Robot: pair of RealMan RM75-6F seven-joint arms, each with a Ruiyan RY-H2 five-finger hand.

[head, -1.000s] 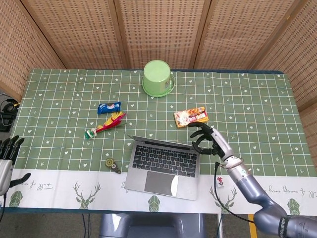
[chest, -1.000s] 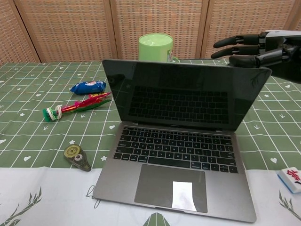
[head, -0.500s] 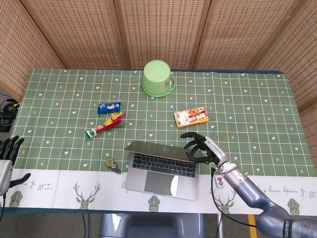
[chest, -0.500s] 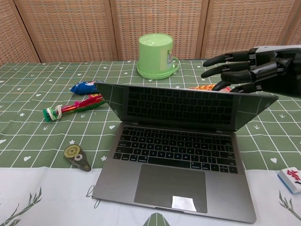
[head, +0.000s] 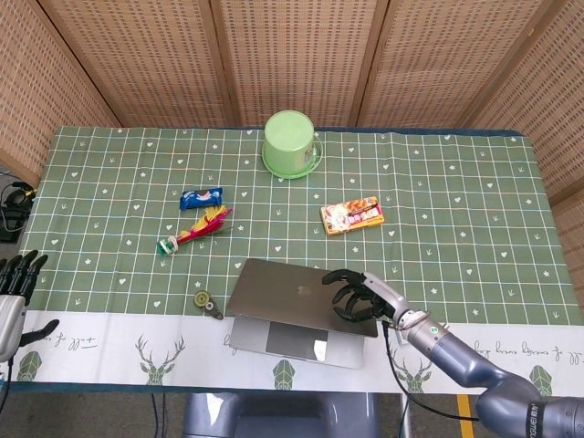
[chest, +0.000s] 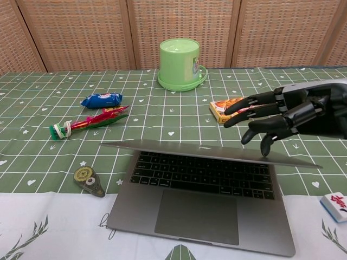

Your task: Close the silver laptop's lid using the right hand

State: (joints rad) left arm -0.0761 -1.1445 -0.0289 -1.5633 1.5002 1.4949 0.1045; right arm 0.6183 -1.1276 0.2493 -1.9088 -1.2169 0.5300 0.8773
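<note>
The silver laptop lies near the table's front edge with its lid tilted about halfway down, a wide gap above the keyboard. My right hand rests on the right part of the lid's back, fingers spread and fingertips touching the lid. It holds nothing. My left hand hangs at the far left edge of the head view, off the table, fingers apart and empty.
An upturned green cup stands at the back. A snack packet, a blue wrapper, a red-green toy and a tape dispenser lie around the laptop. A small tile sits at the front right.
My right hand has moved toward the front edge and down, pushing the lid from upright to about half closed. The left hand has not moved.
</note>
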